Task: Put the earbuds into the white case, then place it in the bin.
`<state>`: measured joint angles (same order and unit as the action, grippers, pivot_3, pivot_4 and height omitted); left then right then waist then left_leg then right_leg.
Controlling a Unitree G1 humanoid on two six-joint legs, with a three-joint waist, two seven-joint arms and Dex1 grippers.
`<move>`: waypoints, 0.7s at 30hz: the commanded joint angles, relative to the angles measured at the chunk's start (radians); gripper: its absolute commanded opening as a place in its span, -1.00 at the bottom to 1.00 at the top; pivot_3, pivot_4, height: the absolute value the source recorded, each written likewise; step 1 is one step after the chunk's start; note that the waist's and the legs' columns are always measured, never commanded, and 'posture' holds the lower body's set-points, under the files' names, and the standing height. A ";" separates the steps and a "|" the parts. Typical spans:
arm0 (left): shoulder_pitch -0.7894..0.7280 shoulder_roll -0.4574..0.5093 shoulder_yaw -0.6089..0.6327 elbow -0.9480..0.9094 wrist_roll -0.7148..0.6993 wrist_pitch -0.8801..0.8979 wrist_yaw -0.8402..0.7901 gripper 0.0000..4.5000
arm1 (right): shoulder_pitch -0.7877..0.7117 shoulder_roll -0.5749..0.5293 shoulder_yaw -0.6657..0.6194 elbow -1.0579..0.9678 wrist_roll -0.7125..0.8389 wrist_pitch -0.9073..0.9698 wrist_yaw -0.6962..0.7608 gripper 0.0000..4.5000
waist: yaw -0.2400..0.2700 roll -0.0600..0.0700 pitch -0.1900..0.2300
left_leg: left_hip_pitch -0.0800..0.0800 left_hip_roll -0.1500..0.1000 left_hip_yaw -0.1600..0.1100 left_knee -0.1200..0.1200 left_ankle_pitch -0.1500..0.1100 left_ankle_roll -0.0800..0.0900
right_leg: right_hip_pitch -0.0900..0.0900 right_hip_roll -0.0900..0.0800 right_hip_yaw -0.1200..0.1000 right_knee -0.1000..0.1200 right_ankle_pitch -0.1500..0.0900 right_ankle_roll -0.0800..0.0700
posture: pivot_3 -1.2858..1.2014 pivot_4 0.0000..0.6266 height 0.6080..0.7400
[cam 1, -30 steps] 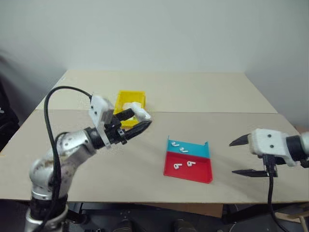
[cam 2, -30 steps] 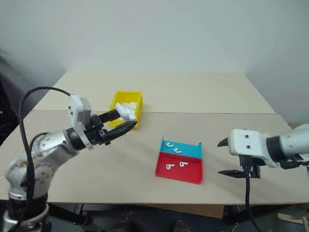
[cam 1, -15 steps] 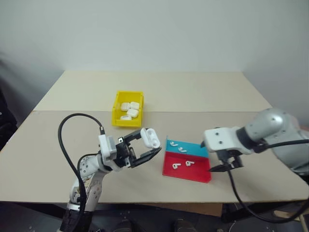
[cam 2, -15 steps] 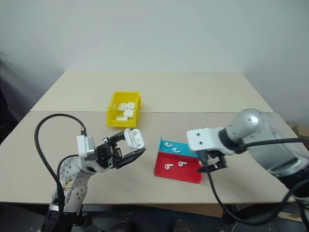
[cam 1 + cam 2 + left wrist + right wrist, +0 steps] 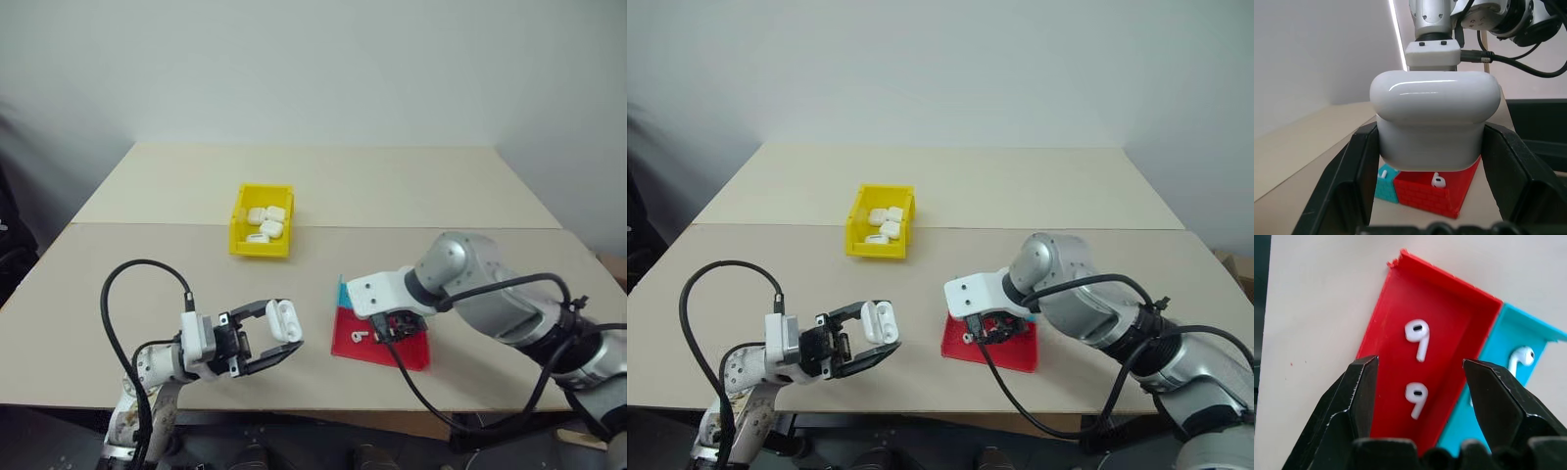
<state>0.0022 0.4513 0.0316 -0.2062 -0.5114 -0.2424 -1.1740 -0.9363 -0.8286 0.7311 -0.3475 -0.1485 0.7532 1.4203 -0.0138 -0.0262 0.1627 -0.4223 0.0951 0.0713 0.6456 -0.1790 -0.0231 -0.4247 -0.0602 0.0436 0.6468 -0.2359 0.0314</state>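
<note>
Above the red tray [image 5: 1396, 328], right gripper [image 5: 1420, 377] spread over two earbuds [image 5: 1417, 339], left gripper [image 5: 1427, 161] clamping white case [image 5: 1432, 122]

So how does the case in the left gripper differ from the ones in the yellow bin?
The held case has its lid open and sits upright, clamped in the left gripper near the table's front edge. The cases in the yellow bin look closed, lying loose together inside the bin farther back. All are white, rounded and similar in size.
</note>
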 commanded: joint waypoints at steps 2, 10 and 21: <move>0.050 0.020 0.022 -0.055 -0.007 -0.039 0.002 0.24 | -0.032 0.038 0.026 0.021 -0.046 0.002 0.003 0.45 | -0.001 0.000 0.000 | 0.000 0.000 0.000 0.000 0.000 0.000 | -0.001 0.000 0.000 0.000 -0.002 -0.003 | 0.03 -0.52 1.00; 0.082 -0.009 0.005 -0.104 0.018 -0.032 0.089 0.24 | -0.037 0.108 0.057 0.083 -0.094 0.008 -0.012 0.45 | 0.000 0.000 0.000 | 0.000 0.001 0.001 0.000 0.000 0.000 | 0.000 0.000 0.000 0.001 -0.002 -0.004 | 0.03 -0.52 1.00; 0.097 0.015 0.010 -0.127 0.016 -0.021 0.121 0.24 | -0.041 0.148 0.077 0.135 -0.138 -0.044 -0.004 0.45 | -0.001 0.000 0.000 | 0.000 0.001 0.001 -0.001 0.000 0.000 | -0.001 0.000 0.000 0.001 -0.002 -0.004 | 0.03 -0.52 1.00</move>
<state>0.0943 0.4570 0.0355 -0.2987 -0.4892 -0.2568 -1.0575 -0.9582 -0.6837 0.8170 -0.2051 -0.2726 0.7270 1.4140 -0.0151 -0.0260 0.1626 -0.4223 0.0960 0.0720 0.6450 -0.1790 -0.0232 -0.4256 -0.0598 0.0433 0.6474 -0.2382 0.0272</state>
